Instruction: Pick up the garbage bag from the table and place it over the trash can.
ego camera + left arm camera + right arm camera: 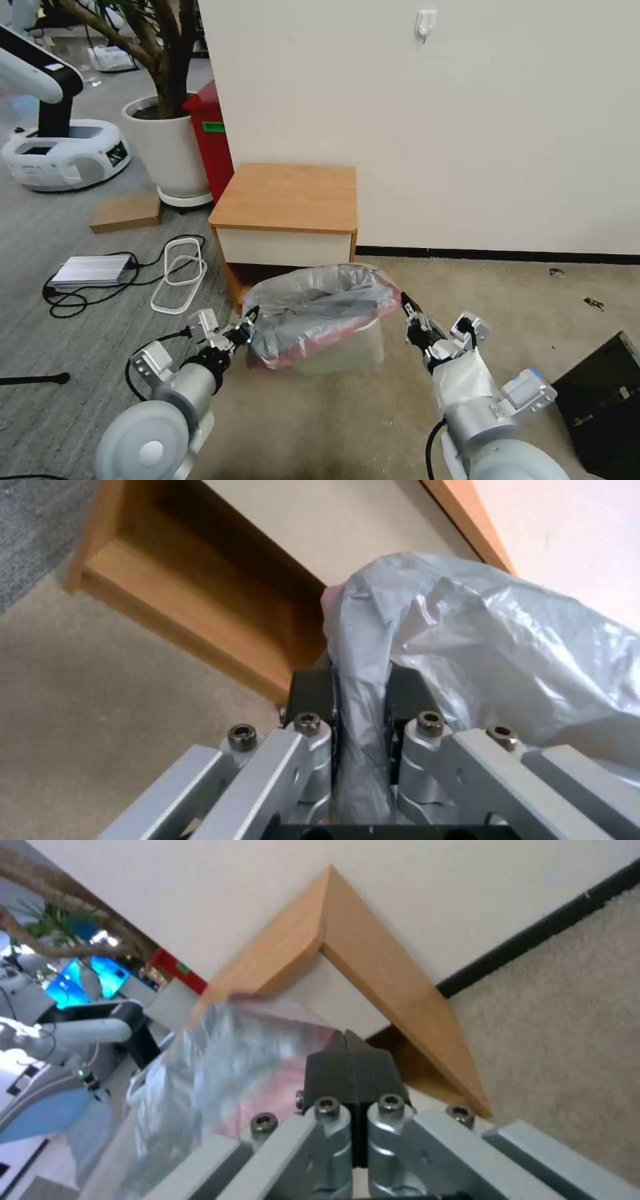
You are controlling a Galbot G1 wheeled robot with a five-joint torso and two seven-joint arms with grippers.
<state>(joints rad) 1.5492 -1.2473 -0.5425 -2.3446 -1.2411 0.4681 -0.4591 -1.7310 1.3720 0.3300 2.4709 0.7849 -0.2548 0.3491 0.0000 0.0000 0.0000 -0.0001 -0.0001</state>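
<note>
Grey, thin and crinkly, one bag (313, 313) is stretched over the mouth of one bin (353, 350), its pinkish-red rim hanging down the bin's near side. The bin is cream-white plastic with rounded corners and stands on the beige carpet just in front of the table (287, 197). The bag's plastic is translucent, creased all over, and sags into a dark hollow in the middle.

Two hands hold the bag, one at each end. The left hand (248, 328) is at the bag's left edge; in the left wrist view its two black fingers (313, 692) are clamped on a gathered fold of the grey film (480, 645). The right hand (408, 312) is at the bag's right edge; in the right wrist view its fingers (330, 1075) are pressed together, and whether film lies between them I cannot tell, though the bag (220, 1060) lies right against them.

The table is one small nightstand: a smooth light-brown wooden top, one cream drawer front and an open shelf below. It stands against a plain white wall with a black skirting strip.

To the left on the grey floor are one white round plant pot (167, 150), one red bin (212, 137) with a green label too small to read, one flat cardboard piece (127, 212) and one silver box (93, 270) with black cables.
</note>
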